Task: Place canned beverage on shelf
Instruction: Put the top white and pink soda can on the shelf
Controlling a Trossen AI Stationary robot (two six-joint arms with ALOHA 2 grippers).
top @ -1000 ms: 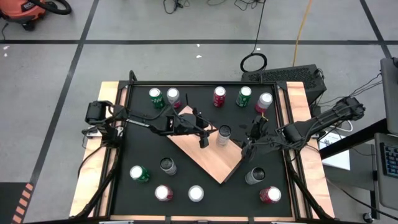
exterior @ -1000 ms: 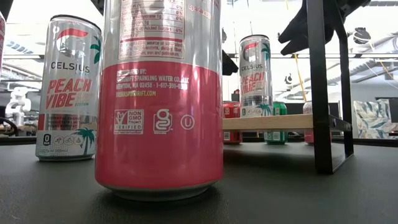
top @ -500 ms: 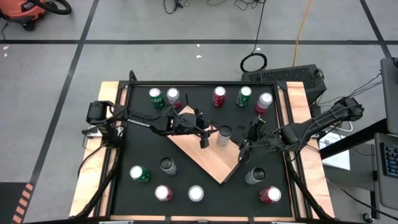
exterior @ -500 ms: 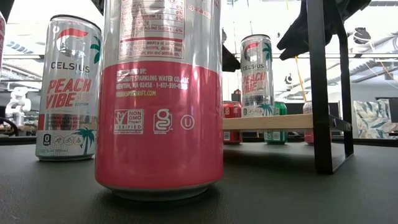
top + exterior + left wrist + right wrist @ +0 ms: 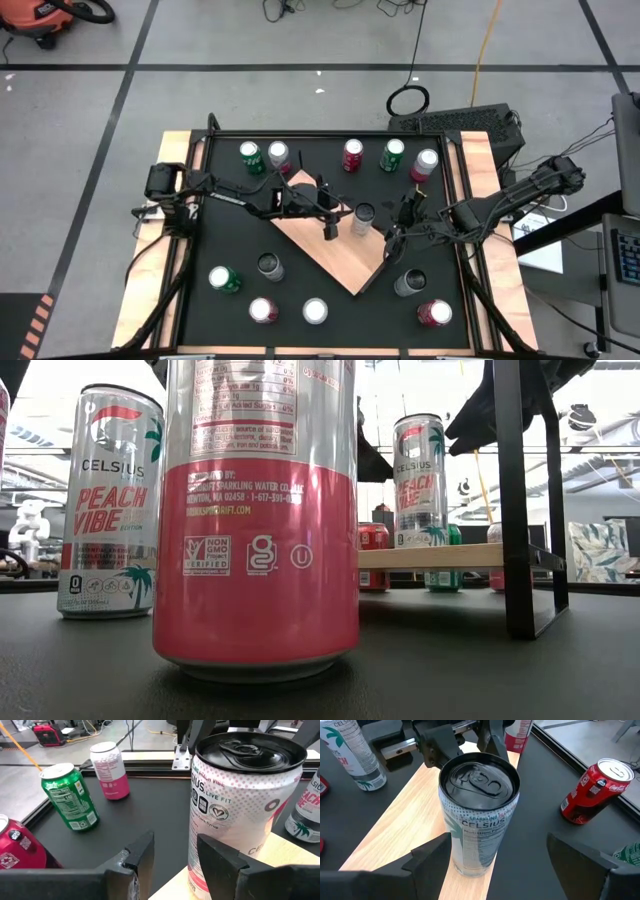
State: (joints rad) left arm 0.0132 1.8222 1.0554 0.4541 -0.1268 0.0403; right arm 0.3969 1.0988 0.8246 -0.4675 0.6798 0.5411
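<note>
Now the Celsius can (image 5: 362, 217) stands upright on the shelf (image 5: 345, 262), between both arms: the left gripper (image 5: 328, 222), just beside it, has fingers parted and empty, while the right gripper (image 5: 396, 238), slightly farther off, gapes wide, holding nothing.

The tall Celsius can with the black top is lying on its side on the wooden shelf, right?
Not quite. The Celsius can is on the wooden shelf, but it stands upright, its black top facing up. The right wrist view shows this clearly.
</note>
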